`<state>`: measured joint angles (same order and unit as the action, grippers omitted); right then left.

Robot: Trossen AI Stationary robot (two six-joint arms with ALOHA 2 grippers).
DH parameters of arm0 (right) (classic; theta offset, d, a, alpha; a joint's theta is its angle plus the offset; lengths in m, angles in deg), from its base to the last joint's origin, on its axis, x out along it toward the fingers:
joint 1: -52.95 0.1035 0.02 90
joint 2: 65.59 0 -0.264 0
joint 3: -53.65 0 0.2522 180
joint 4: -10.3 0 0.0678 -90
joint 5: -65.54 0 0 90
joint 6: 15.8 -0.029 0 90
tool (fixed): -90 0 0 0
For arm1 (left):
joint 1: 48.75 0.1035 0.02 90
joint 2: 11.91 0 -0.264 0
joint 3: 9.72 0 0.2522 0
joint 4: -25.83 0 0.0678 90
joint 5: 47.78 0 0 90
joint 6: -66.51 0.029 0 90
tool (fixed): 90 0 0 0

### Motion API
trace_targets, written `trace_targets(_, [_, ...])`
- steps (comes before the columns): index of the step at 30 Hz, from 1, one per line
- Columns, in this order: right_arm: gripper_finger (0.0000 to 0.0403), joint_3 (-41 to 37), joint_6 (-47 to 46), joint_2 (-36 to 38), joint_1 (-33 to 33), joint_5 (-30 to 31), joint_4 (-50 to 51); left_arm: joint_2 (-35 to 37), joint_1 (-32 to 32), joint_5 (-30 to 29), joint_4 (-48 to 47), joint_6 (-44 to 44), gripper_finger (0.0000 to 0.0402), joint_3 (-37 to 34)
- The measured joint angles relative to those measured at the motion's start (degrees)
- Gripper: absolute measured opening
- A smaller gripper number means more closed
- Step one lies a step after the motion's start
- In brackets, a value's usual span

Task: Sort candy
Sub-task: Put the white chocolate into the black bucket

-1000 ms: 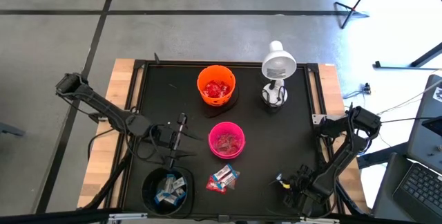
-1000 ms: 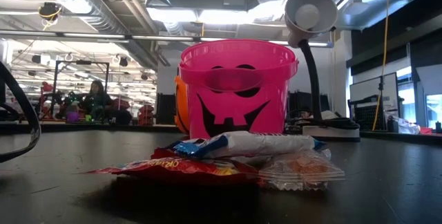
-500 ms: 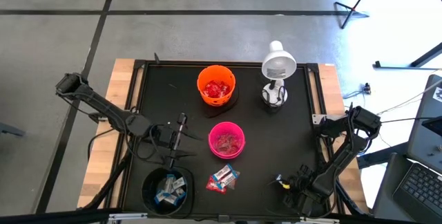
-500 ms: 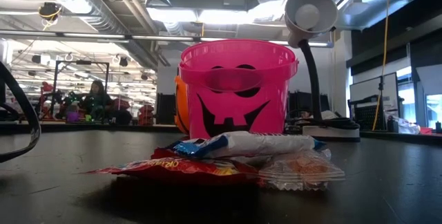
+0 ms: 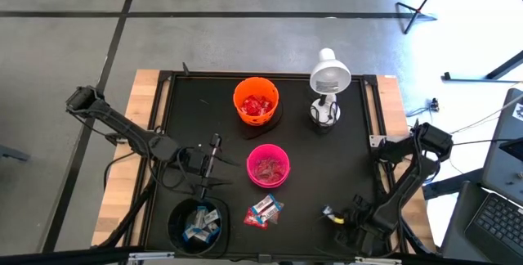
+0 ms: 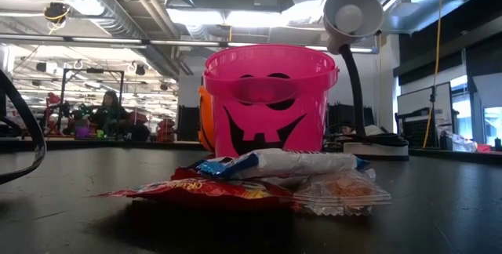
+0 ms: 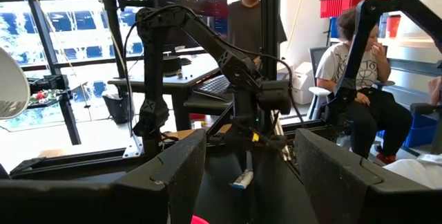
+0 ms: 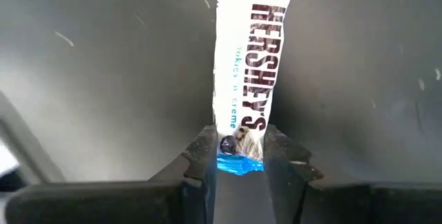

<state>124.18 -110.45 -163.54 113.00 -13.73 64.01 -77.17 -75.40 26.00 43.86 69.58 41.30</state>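
Right gripper [image 8: 238, 156] has closed since a second ago and shifted slightly at the table's near right; your pile and bowls haven't budged. It now pinches a blue-and-white bar [image 8: 244, 72] by its very end, with the rest of the wrapper sticking out ahead of the fingertips over the black table [image 5: 351, 159]; the left wrist view shows the bar hanging down over the mat. Risk, as I judge it: you've got only the wrapper's crimped tail, so a fast swing could let it slide out or twist, and it may drop short of a bowl. Move slow and keep it level. Left gripper [image 5: 214, 144] hangs unclenched and empty, well away across the table, just beside the pink bowl [image 5: 268, 166]. That bowl holds pinkish candy; beyond it, the orange bowl [image 5: 256, 100] holds red pieces; the black bowl [image 5: 196, 225], nearest the left gripper's side, holds blue-and-white ones, so that's your likely target, a long carry. Unsorted pile [image 5: 263, 210] sits between the black bowl and your right gripper.
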Motion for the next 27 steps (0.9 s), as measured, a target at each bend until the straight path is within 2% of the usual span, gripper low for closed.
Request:
trace_targets(5, [0.0088,0.1,0.4,1.6,0.0,4.9,-1.8,0.0,0.0,0.0,0.2,0.0,0.0213,0.0])
trace_targets(22, [0.0088,0.2,3.7,2.0,0.0,10.6,-4.7,0.0,0.0,0.9,1.9,0.0,0.0213,0.0])
trace_targets(27, [0.0088,0.2,7.7,2.7,0.0,13.1,-7.9,0.0,0.0,0.9,2.2,0.1,0.0213,0.0])
